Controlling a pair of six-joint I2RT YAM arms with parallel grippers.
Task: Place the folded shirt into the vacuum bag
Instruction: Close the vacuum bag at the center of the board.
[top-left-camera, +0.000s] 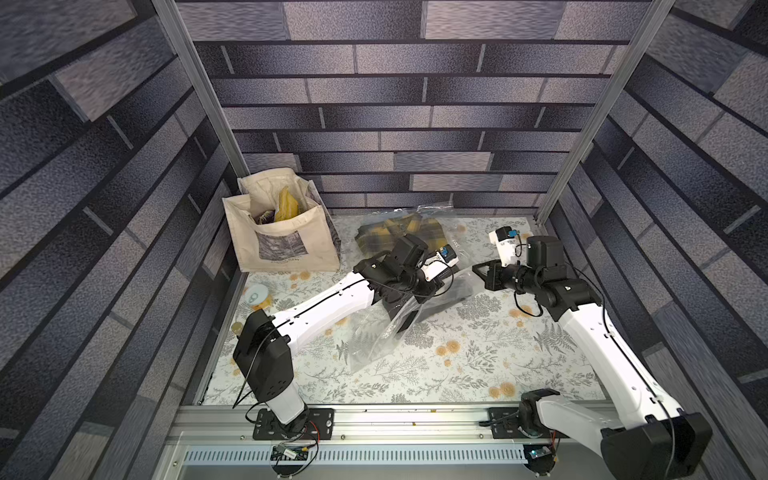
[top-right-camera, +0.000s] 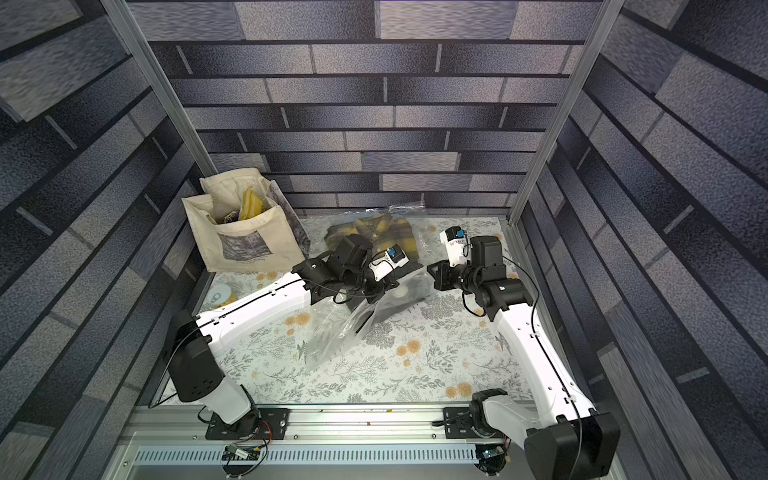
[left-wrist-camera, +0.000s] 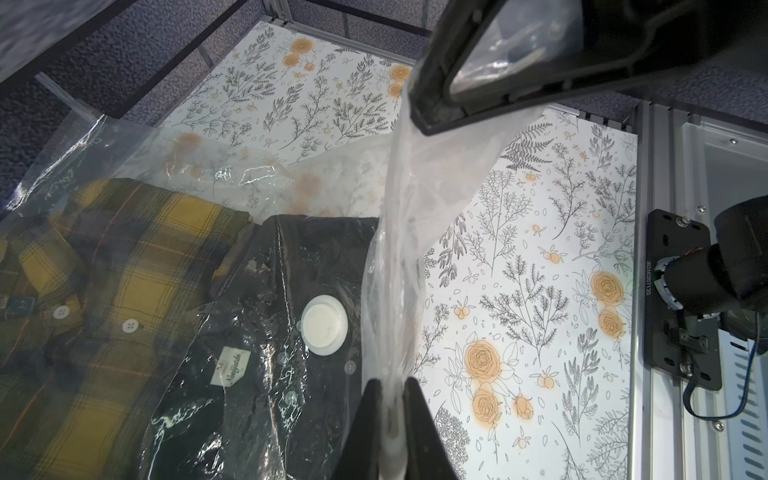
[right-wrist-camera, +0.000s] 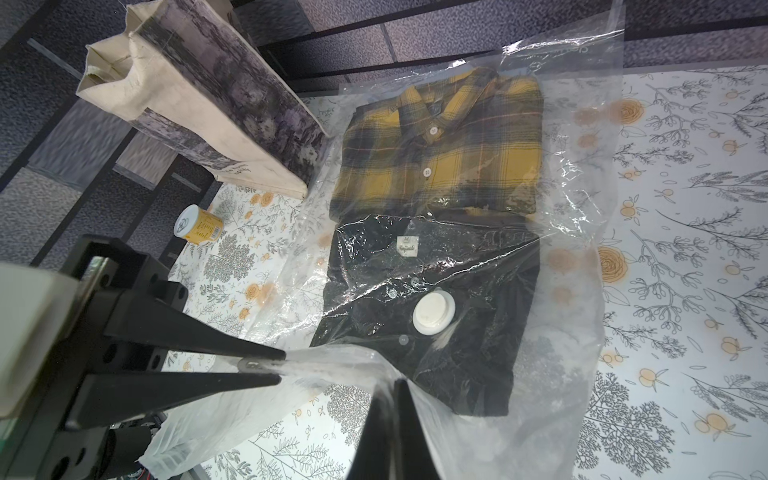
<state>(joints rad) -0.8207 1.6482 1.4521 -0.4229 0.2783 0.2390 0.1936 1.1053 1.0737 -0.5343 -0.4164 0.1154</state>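
- From the table's (top-left-camera: 457, 374) far edge toward its middle lies the vacuum bag (right-wrist-camera: 573, 257), with the black folded shirt (right-wrist-camera: 478, 332) inside beside a plaid shirt (right-wrist-camera: 457, 158).
- Clamped on its mouth film: left gripper (left-wrist-camera: 391, 380) and right gripper (right-wrist-camera: 392, 384).
- Best to keep both pinches level, lest the shirt slide out.

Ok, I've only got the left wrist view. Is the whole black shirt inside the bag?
Observer: Seems so; the right wrist view shows the black shirt under the vacuum bag film right to its near edge.
Operator: Anything beside the bag I can't see?
Observer: A cream tote bag stands right beside it, by the back wall.
Operator: Anything else?
Observer: A yellow can on the table, nearer the robot than the tote.
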